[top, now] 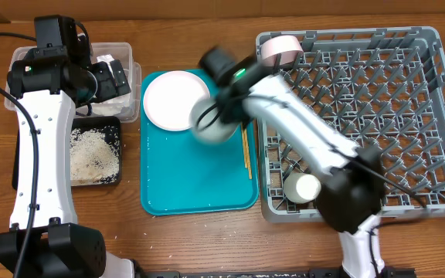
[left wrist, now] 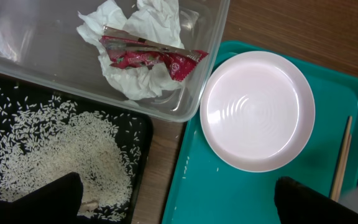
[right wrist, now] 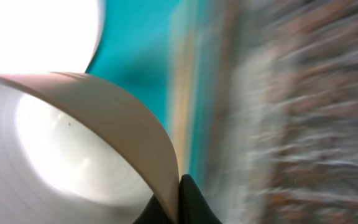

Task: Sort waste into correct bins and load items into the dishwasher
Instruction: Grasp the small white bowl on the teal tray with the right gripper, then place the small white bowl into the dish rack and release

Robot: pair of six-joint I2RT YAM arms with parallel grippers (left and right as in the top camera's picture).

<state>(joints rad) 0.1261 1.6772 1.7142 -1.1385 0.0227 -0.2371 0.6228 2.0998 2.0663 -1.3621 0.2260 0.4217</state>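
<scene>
My right gripper [right wrist: 178, 202] is shut on the rim of a small white-grey bowl [right wrist: 73, 143]. It holds the bowl [top: 211, 125], motion-blurred, over the teal tray beside the pale pink plate [top: 174, 100]. Two wooden chopsticks [top: 246, 151] lie on the tray's right side. My left gripper [left wrist: 179, 205] is open and empty, above the clear tub, near its front edge. The clear tub [left wrist: 17, 56] holds the crumpled napkin [left wrist: 135, 81] and the red wrapper [left wrist: 148, 56]. The plate [left wrist: 257, 112] also shows in the left wrist view.
The grey dish rack [top: 408, 116] stands on the right, with a pink-white bowl [top: 279, 49] on edge at its far left corner and a white cup [top: 304, 188] near its front left. A few rice grains lie scattered on the teal tray [top: 199, 193]. My right arm crosses the rack's left part.
</scene>
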